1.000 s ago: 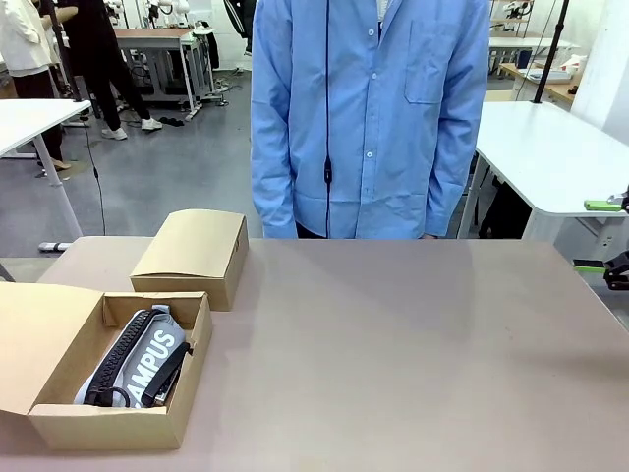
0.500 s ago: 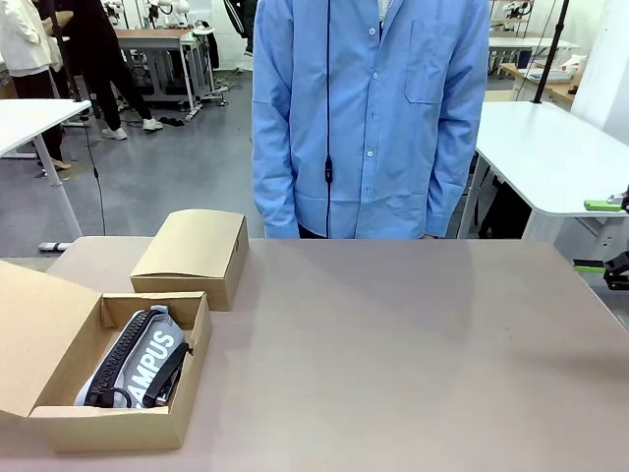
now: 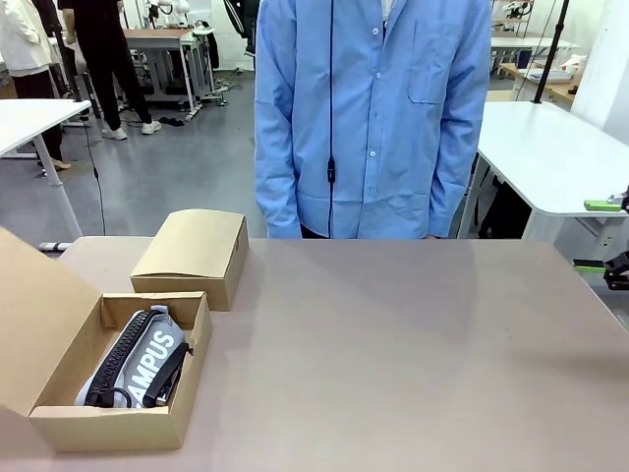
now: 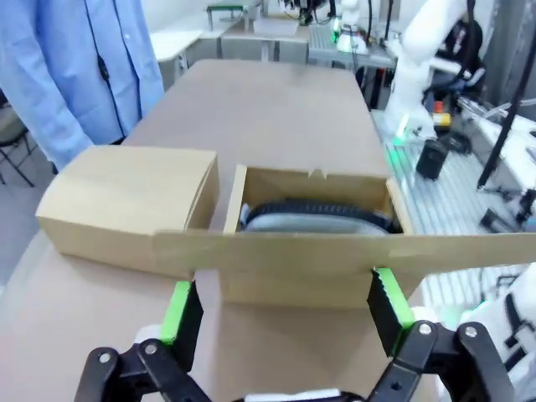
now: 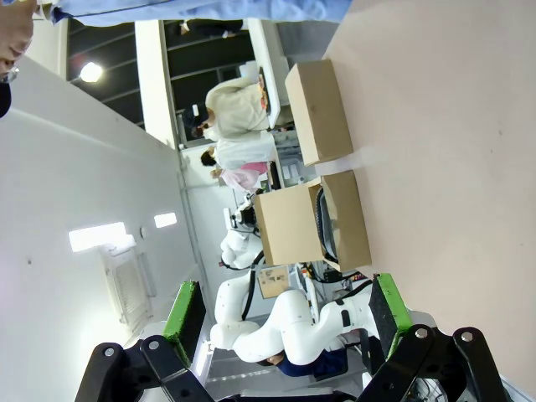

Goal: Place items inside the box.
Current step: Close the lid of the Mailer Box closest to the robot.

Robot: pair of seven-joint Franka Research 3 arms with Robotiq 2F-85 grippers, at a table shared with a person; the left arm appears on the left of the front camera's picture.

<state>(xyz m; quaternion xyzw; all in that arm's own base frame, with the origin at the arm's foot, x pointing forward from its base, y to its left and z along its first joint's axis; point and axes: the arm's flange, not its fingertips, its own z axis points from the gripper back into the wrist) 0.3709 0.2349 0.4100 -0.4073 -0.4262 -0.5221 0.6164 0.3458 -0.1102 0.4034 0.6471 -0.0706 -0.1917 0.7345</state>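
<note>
Open box (image 3: 118, 374) at the near-left of the bench (image 3: 413, 334), holding a grey "CAMPUS" pencil case (image 3: 138, 359) with a black item lying along its right side (too small to name). Over the last second the lid flap (image 3: 34, 315) has swung from lying flat to standing raised at the box's left edge; in the left wrist view the flap's edge (image 4: 335, 251) runs as a band across the front of the box, just above and between my left fingers (image 4: 180, 306). I judge that packing is done and closing has begun.

My left gripper (image 4: 285, 306) has its fingers spread apart, gripping nothing, with the flap edge just beyond the tips. My right gripper (image 5: 285, 314) is likewise fully open and empty, well apart from the box (image 5: 339, 222).

A second, closed box (image 3: 194, 256) stands just behind the open one. A person in a blue shirt (image 3: 373, 108) stands at the bench's far side.
</note>
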